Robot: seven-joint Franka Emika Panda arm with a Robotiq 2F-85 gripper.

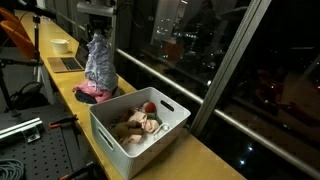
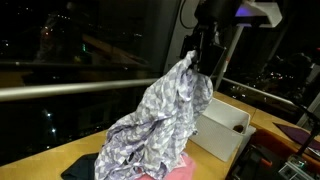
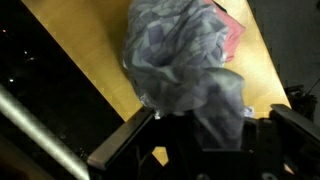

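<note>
My gripper (image 1: 97, 38) is shut on the top of a grey patterned cloth (image 1: 99, 62) and holds it up so that it hangs down over the yellow counter (image 1: 70, 80). The cloth also shows in an exterior view (image 2: 160, 115) and in the wrist view (image 3: 180, 60), where it fills the space between my fingers (image 3: 200, 125). Its lower end rests on a pink cloth (image 1: 92, 92) and a dark cloth (image 2: 85, 165) lying on the counter. The pink cloth shows behind it in the wrist view (image 3: 232, 30).
A white bin (image 1: 140, 128) with soft toys and a red item stands next to the cloths; it also shows in an exterior view (image 2: 225, 130). A laptop (image 1: 68, 62) and a white bowl (image 1: 61, 45) sit farther along the counter. A window with a rail (image 1: 170, 78) runs beside it.
</note>
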